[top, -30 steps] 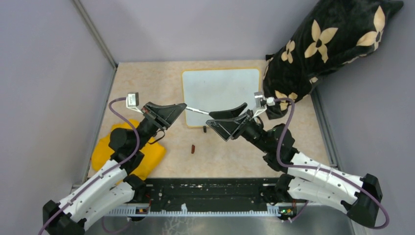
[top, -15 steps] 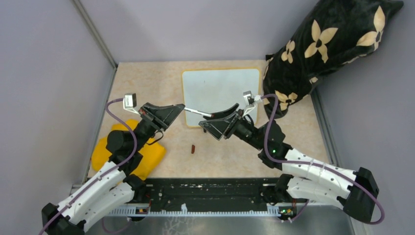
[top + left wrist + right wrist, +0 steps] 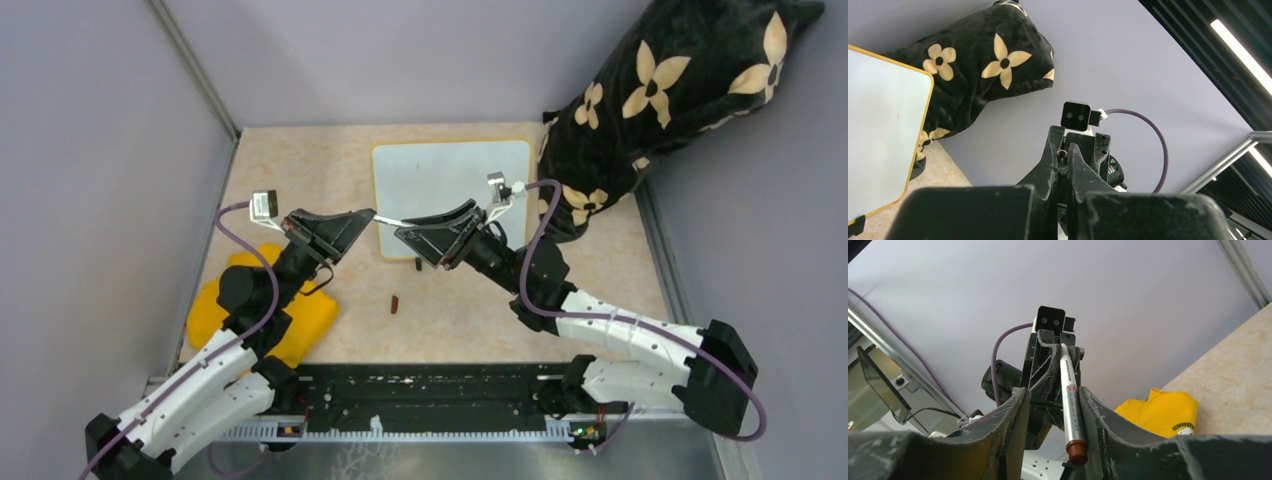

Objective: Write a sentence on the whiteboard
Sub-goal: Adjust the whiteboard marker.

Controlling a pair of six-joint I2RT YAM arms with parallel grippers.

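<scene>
Looking at blank board [image 3: 450, 185] at 12 o'clock on table [image 3: 300, 170]; no sentence visible yet. Judging it light, stiff, glossy, so likely to skid under tip pressure; pin by its edge. Got left gripper [image 3: 368, 214] clamped on pen [image 3: 1070, 400] near board's 7 o'clock corner, right gripper [image 3: 402, 232] straddling barrel, jaws apart. Suggest closing mid-barrel: thin, slick
</scene>
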